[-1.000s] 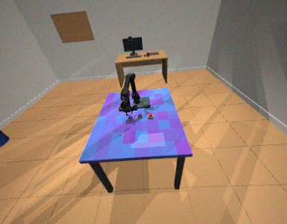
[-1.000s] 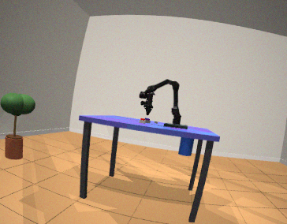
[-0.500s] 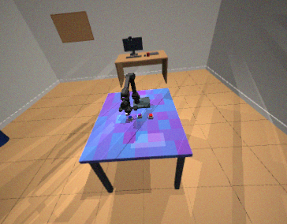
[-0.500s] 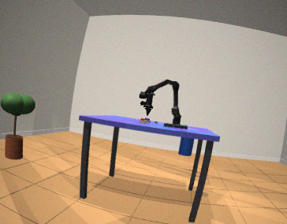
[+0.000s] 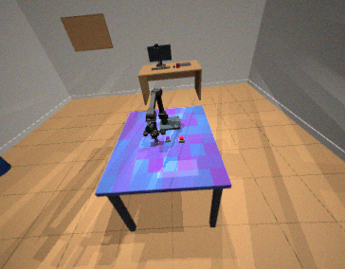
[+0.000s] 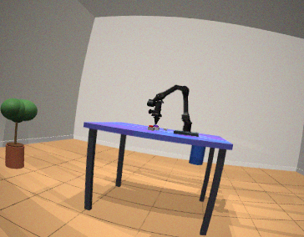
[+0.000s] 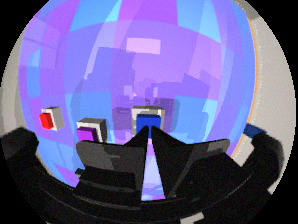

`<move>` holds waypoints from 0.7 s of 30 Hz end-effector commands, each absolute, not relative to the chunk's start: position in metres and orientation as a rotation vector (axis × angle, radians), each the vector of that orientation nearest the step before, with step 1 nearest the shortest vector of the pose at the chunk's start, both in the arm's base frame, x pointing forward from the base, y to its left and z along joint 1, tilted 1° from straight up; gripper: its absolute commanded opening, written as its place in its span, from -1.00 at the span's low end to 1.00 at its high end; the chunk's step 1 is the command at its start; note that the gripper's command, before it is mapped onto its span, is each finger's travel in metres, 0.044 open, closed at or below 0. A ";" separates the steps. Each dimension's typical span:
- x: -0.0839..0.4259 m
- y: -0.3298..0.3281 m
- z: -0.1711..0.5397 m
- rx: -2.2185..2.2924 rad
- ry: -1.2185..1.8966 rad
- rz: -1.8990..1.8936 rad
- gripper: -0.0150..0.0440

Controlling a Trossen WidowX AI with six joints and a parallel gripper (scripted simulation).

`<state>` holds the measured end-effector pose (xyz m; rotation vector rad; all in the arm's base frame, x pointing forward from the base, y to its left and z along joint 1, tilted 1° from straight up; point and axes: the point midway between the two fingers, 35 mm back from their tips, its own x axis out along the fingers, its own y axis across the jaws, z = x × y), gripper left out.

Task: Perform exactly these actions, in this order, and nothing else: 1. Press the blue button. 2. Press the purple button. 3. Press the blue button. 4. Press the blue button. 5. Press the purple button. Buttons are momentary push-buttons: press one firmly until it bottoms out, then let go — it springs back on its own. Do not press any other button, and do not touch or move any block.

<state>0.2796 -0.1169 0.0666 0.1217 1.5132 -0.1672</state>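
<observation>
1. Bench: you are working over a blue-and-purple patchwork top. The three buttons sit in a row near the arm's base. A small whitish block is discernible on it, between the buttons and the base.

2. Arm: it is folded forward and down, with the wrist pointing almost straight at the bench top. That vertical posture suits a press; keep it vertical as you descend.

3. Claw: it is clenched on nothing, the two fingers meeting in a single blunt tip. This is the correct form for pushing. Do not spread the fingers during the stroke.

4. Blue button: in the wrist view it lies directly beyond the closed tip, centred. The top view puts the tip over or just beside it. I cannot tell whether contact has been made; judged from the exterior view, the tip stands just above the row.

5. Purple button: it sits just beside the blue one. The red button is further along the same row and must not be touched.

6. Recommendation for the press in hand: drive straight down on the blue cap's centre until it bottoms out, then lift clear vertically before any sideways travel. Lateral drift risks clipping the purple neighbour out of sequence.
</observation>
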 end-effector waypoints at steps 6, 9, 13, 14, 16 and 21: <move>0.278 -0.116 0.055 0.122 1.522 -0.159 -0.42; 0.278 -0.116 0.055 0.122 1.522 -0.159 -0.42; 0.278 -0.116 0.055 0.122 1.522 -0.159 -0.42; 0.278 -0.116 0.055 0.122 1.522 -0.159 -0.42; 0.278 -0.116 0.055 0.122 1.522 -0.159 -0.42; 0.278 -0.116 0.055 0.122 1.522 -0.159 -0.42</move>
